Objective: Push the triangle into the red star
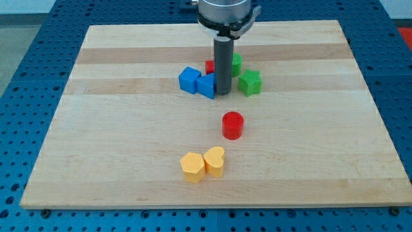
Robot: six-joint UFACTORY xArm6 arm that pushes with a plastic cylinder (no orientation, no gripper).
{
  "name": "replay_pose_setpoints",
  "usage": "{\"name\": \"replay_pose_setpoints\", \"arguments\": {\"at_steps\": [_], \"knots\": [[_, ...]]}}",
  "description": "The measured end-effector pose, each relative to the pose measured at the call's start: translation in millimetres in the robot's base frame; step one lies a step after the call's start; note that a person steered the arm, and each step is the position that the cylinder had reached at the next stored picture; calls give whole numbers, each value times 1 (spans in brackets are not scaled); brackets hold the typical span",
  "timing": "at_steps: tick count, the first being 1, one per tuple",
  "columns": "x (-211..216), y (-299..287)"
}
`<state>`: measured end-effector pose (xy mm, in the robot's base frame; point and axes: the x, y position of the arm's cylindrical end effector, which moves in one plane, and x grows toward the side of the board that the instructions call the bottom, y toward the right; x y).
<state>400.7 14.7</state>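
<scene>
My tip (223, 93) rests on the board just right of the blue triangle block (206, 85), touching or nearly touching it. A blue cube (188, 80) sits against the triangle's left side. A red block (210, 66), likely the red star, is mostly hidden behind the rod, just above the triangle. A green star (250, 82) lies right of my tip. Another green block (237, 63) sits behind the rod, its shape unclear.
A red cylinder (232, 124) stands below my tip near the board's middle. A yellow hexagon (192, 167) and a yellow heart (215, 161) sit touching near the view's bottom. The wooden board (116, 161) lies on a blue perforated table.
</scene>
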Motion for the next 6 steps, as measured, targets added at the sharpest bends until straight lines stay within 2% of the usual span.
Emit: {"name": "replay_pose_setpoints", "arguments": {"at_steps": [1, 3, 6], "knots": [[-2, 0], [46, 5], [45, -24]]}}
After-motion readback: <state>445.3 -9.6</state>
